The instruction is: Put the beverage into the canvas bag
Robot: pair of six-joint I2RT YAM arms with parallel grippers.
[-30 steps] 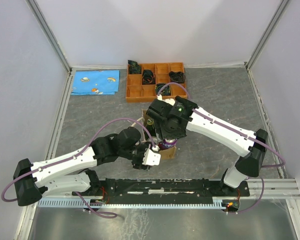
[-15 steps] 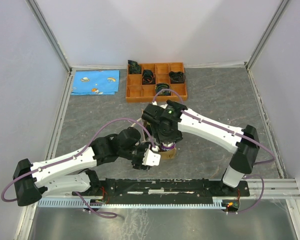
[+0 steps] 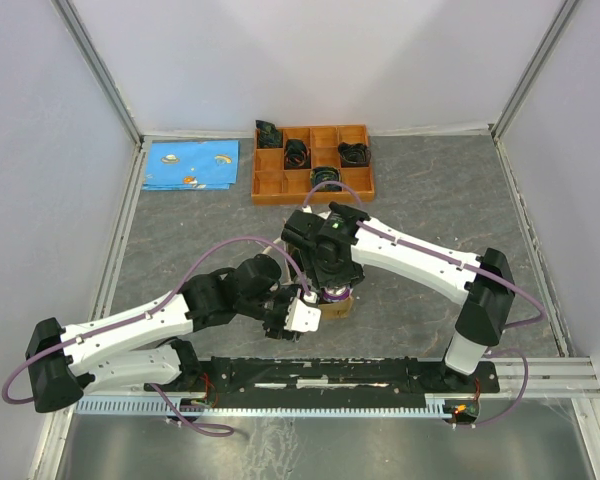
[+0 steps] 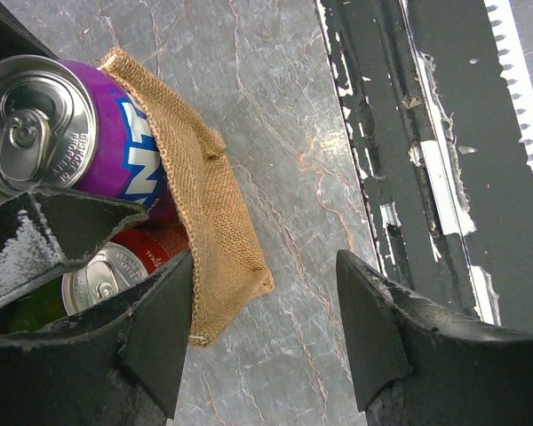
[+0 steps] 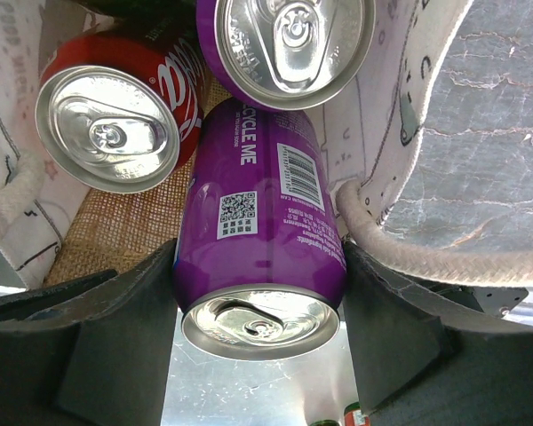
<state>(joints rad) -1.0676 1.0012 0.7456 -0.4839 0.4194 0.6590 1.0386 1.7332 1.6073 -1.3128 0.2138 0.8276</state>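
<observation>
The right gripper (image 5: 258, 311) clamps the purple can (image 5: 258, 222), its base inside the canvas bag (image 4: 213, 222) beside a red can (image 5: 115, 115) and a second purple can (image 5: 293, 35). The left gripper (image 4: 266, 293), released, straddles the bag's wall. Crowding could jam the can and tip the bag.

The tan burlap tote bag (image 3: 338, 309) stands near the middle of the grey stone-patterned counter (image 3: 430, 190), toward its near edge. A red drink can (image 5: 115, 115) and a purple drink can (image 5: 293, 35) sit side by side inside it. A second purple aluminium can (image 5: 258, 266) reaches into its mouth. An orange wooden divided tray (image 3: 265, 185) sits at the far edge, with a blue patterned cloth (image 3: 190, 165) in the far left corner.
</observation>
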